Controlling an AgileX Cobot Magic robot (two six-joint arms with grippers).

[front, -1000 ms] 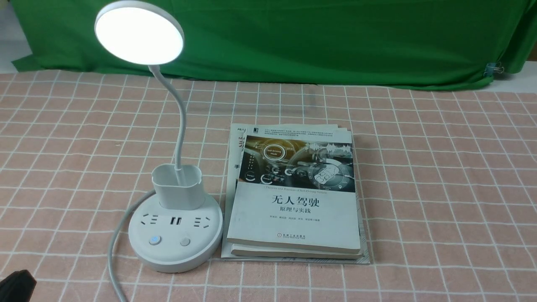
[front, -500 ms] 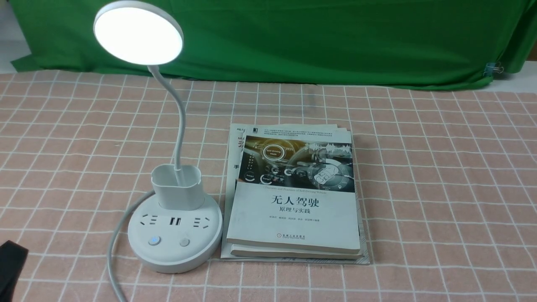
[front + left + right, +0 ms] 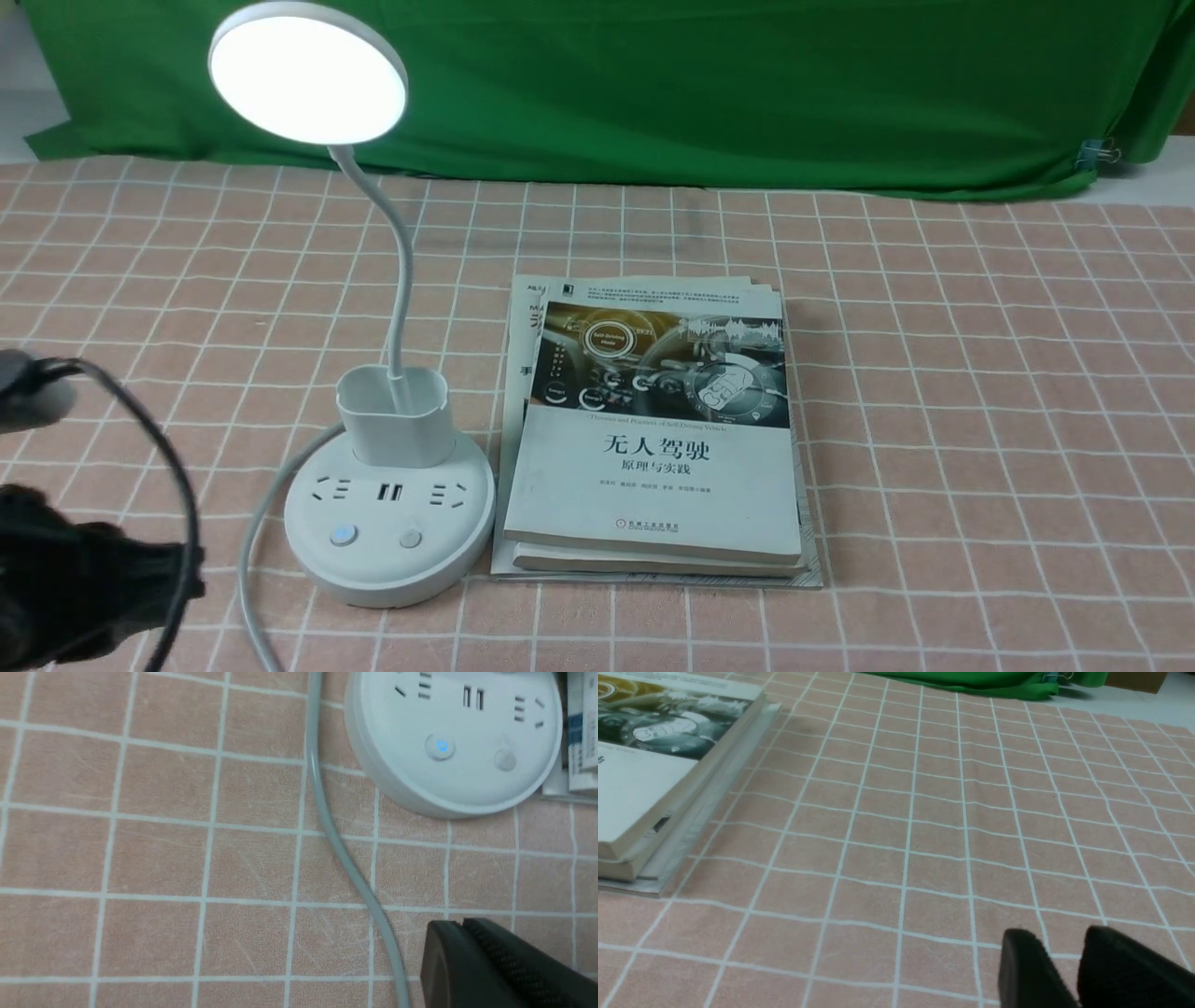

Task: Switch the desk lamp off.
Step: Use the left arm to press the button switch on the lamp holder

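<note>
Left hand point(image 3: 452, 924) pressed together, ready to poke — bendable neck point(image 3: 403, 271) likely floppy, best left alone; rather steady by solid round base point(image 3: 389, 560), pushing blue-lit button point(image 3: 344, 535) straight down

Glaring white lamp disc point(image 3: 308, 79), soft blur on nearest dark shapes

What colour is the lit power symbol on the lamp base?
Blue; it shows best in the left wrist view.

The white desk lamp point(image 3: 390, 532) stands upright, glowing.
</note>
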